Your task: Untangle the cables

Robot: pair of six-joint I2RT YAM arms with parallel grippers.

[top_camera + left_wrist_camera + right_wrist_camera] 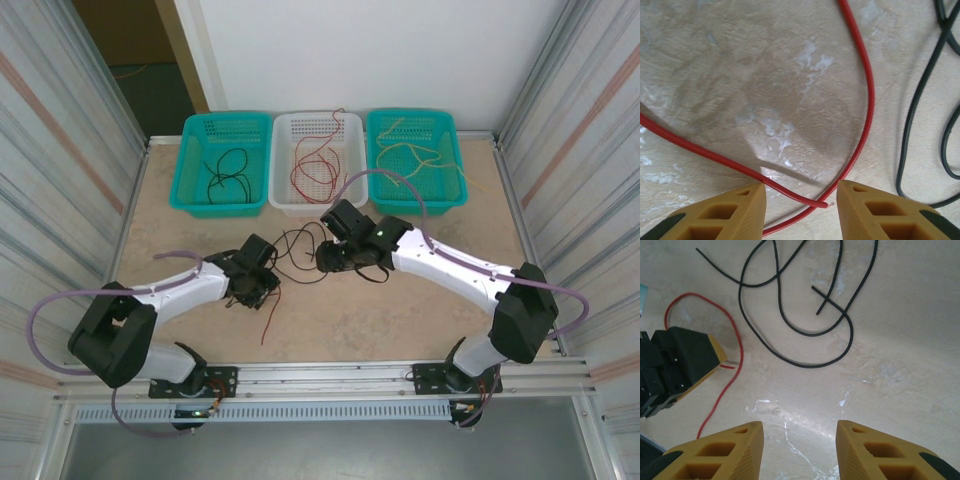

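While other wires (312,165) are lying sorted by colour in three plastic baskets (318,205), the spread left claw (800,197) is hovering over a thin red wire (867,100) on the beige table (400,320), the spread right claw (800,432) near a looped black wire (790,325), both unsorted.

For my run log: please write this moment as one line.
left gripper: open above thin red wire end | right gripper: open, empty | thin black wires: looped, crossing on beige table

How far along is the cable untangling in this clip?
Done: black cables, red cables and yellow cables sit sorted in three baskets. In hand: nothing gripped; the open left hand straddles a loose red cable. Left: that red cable and looped black cable on the table.
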